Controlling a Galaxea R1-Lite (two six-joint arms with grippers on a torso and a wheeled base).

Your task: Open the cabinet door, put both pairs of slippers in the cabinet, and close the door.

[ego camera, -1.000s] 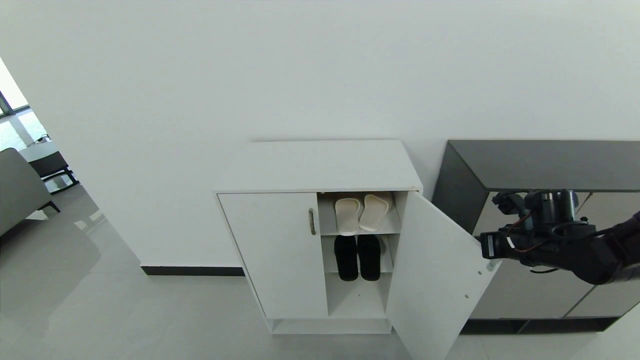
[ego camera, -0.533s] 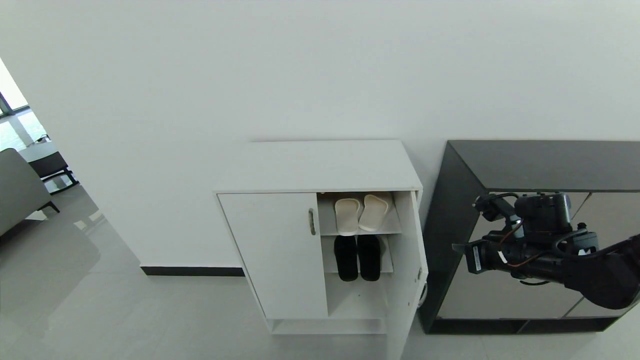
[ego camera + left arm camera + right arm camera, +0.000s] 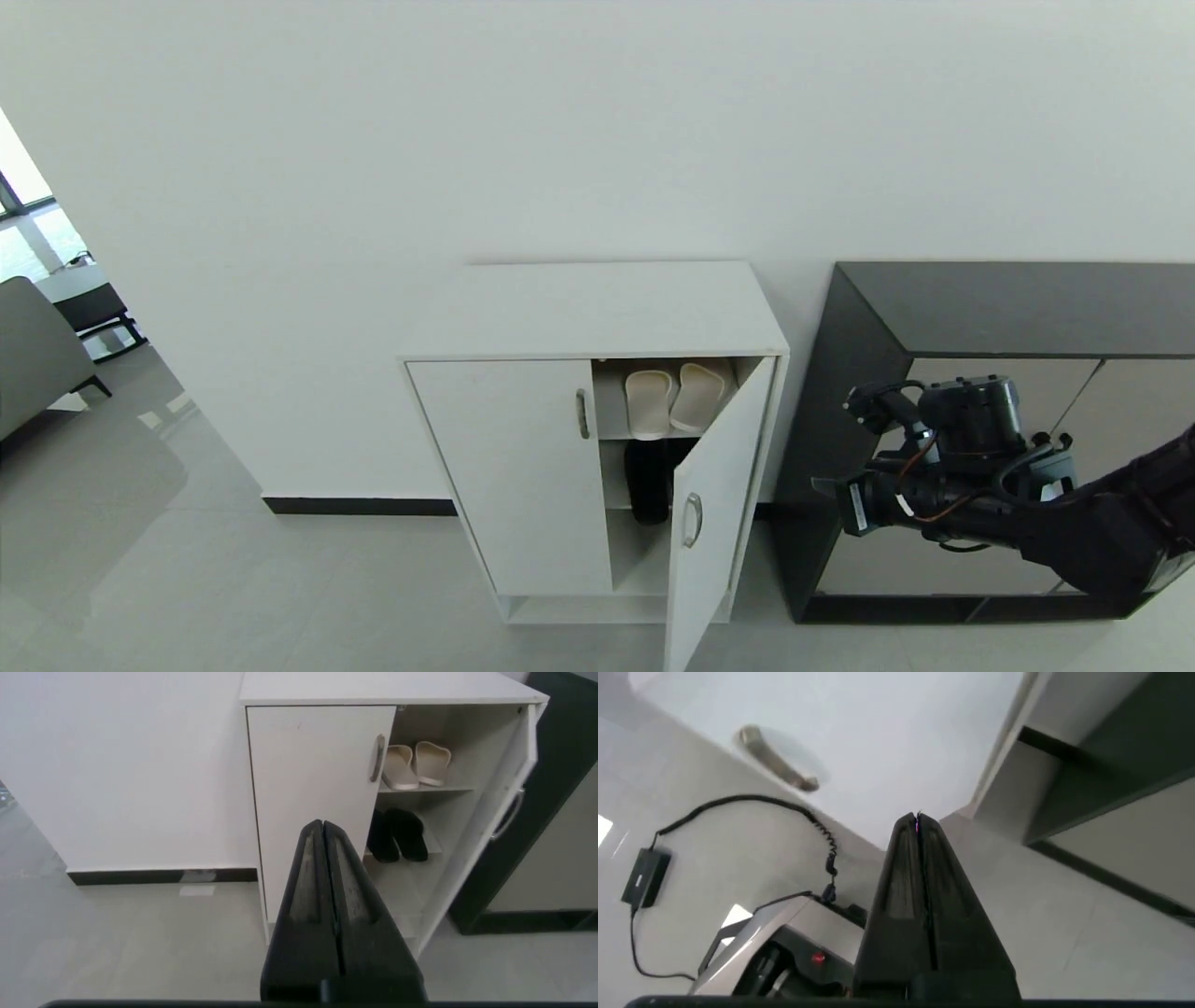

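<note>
In the lower centre we see one white matte two-door cabinet (image 3: 597,308), its flat right door (image 3: 714,504) ajar, holding one smooth cream slipper pair (image 3: 674,397) above one black slipper pair (image 3: 647,481), while our left pincer (image 3: 323,835) and right pincer (image 3: 917,826) are both pressed closed, empty.

The cabinet (image 3: 597,308) looks like white laminated board, smooth and matt, and its door (image 3: 714,448) has the same flat finish, with a small handle (image 3: 692,520) of brushed metal. The pale slippers (image 3: 672,397) look like smooth moulded foam; the black slippers (image 3: 647,481) are dull and matt. The floor (image 3: 280,579) is glossy light tile that catches reflections. Beside the cabinet, the dark unit (image 3: 980,303) has a matt top and plain, flat beige-grey fronts. The left claw (image 3: 323,826) and right claw (image 3: 917,819) look like black matt plastic
</note>
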